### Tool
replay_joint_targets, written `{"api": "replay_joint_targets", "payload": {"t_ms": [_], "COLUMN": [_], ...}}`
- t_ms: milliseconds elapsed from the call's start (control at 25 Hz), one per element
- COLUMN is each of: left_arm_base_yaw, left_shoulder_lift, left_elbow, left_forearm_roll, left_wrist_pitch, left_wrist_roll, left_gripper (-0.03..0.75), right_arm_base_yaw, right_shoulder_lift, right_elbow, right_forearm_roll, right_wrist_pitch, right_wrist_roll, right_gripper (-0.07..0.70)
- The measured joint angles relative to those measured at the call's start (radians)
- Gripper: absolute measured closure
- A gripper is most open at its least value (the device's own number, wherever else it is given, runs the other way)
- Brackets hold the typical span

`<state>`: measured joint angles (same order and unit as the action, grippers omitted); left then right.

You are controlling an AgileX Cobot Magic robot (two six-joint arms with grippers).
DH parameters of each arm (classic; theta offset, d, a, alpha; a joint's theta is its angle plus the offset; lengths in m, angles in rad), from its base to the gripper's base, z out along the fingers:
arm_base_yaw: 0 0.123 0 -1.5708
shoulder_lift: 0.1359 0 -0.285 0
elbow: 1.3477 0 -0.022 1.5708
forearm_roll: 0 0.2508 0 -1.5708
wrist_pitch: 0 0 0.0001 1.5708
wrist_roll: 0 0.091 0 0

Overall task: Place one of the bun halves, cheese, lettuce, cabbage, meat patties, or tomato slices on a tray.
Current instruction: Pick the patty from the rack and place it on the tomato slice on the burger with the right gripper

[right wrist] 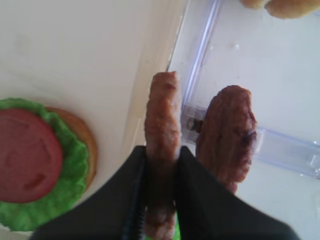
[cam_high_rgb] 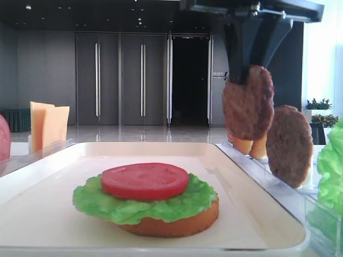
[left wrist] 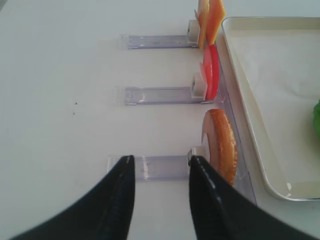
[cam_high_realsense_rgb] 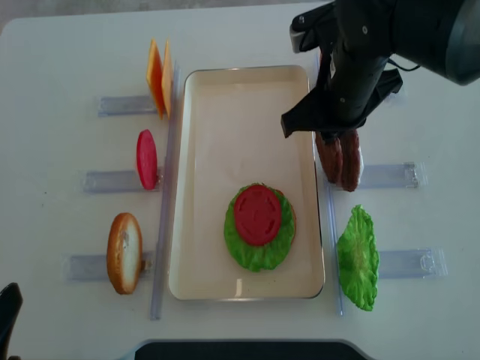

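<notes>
My right gripper (right wrist: 161, 165) is shut on a dark-brown meat patty (right wrist: 162, 117), which it holds on edge. That patty (cam_high_rgb: 247, 101) hangs just outside the right rim of the cream tray (cam_high_realsense_rgb: 225, 112), higher than the second patty (cam_high_rgb: 289, 144) standing in its clear rack. On the tray lies a bun half (cam_high_rgb: 177, 225) topped with lettuce (cam_high_rgb: 134, 206) and a tomato slice (cam_high_rgb: 144, 180). My left gripper (left wrist: 161, 162) is open and holds nothing. It hovers over the table left of the tray, next to an upright bun half (left wrist: 222, 142).
Left of the tray, clear racks hold cheese slices (cam_high_realsense_rgb: 157, 75), a tomato slice (cam_high_realsense_rgb: 146, 159) and a bun half (cam_high_realsense_rgb: 124, 251). To the tray's right a lettuce leaf (cam_high_realsense_rgb: 358, 259) stands in a rack. More bun pieces (cam_high_rgb: 251, 145) stand behind the patties.
</notes>
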<state>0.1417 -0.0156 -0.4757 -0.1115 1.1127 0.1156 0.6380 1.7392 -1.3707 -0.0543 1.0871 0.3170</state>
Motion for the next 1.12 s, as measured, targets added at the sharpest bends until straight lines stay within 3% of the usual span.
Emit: {"api": "replay_joint_targets", "payload": {"t_ms": [360, 600, 920, 1120], "left_arm_base_yaw": [0.0, 0.0, 0.0, 0.0], "left_shoulder_lift": [0.0, 0.0, 0.0, 0.0], "left_elbow": [0.0, 0.001, 0.001, 0.001], "left_forearm_roll": [0.0, 0.0, 0.0, 0.0], "left_wrist_pitch": [0.0, 0.0, 0.0, 0.0], "left_wrist_roll": [0.0, 0.0, 0.0, 0.0], "left_gripper": [0.432, 0.433, 0.433, 0.433], "right_arm_base_yaw": [0.01, 0.017, 0.156, 0.199], "right_shoulder_lift": [-0.044, -0.049, -0.104, -0.191], "right_elbow": [-0.125, -0.126, -0.12, -0.037], "right_forearm_roll": [-0.009, -0.01, -0.013, -0.028], "right_wrist_pitch": [0.125, 0.135, 0.135, 0.135], "right_wrist_roll": [-0.001, -0.001, 0.036, 0.103], "right_gripper": [0.513, 0.513, 0.513, 0.513]}}
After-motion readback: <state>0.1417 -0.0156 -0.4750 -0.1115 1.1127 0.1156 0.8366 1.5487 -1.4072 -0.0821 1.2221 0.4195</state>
